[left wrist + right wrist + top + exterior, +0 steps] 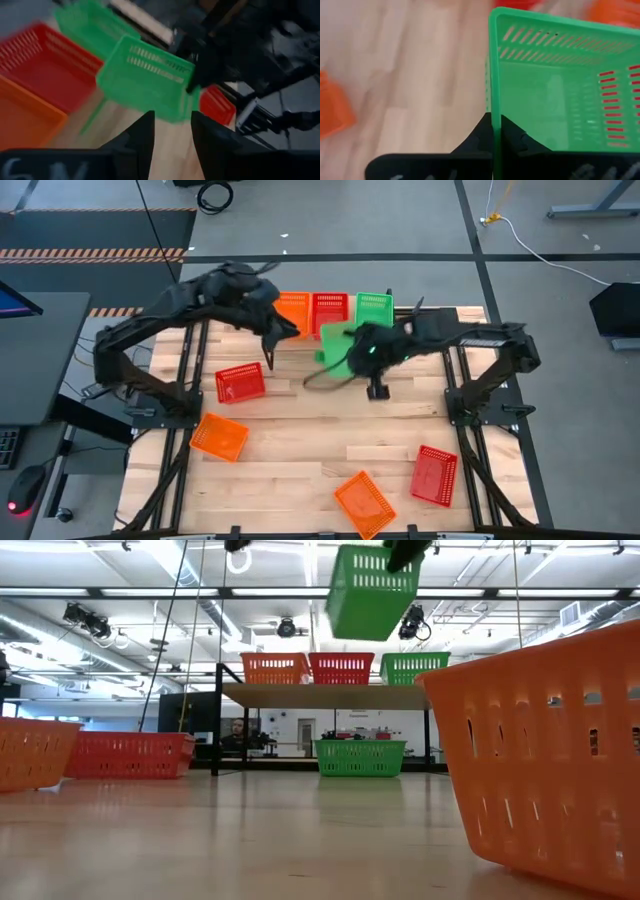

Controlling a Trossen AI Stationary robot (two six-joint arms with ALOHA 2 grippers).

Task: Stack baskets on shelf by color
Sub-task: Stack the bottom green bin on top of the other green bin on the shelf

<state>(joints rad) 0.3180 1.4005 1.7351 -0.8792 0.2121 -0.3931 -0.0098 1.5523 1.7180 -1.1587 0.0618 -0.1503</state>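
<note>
The shelf [320, 695] stands at the table's far middle, with an orange basket [293, 308], a red basket [330, 308] and a green basket [374, 306] side by side on its top board. Another green basket [360, 757] rests on the table under it. My right gripper [493, 134] is shut on a third green basket [338, 345], held in the air in front of the shelf and above its top [372, 590]. My left gripper [172, 135] is open and empty, near the shelf's left front [272, 352]. My right gripper pinches one wall of the green basket at its rim [493, 112], one finger inside the basket and one outside. The basket is lifted clear of the table and the shelf, and it hangs tilted below the fingers [372, 590].
Loose on the table are a red basket [241, 383] and an orange basket [220, 435] at the left, an orange basket [363, 502] at the near middle and a red basket [435, 475] at the near right. Bare wood lies in the middle.
</note>
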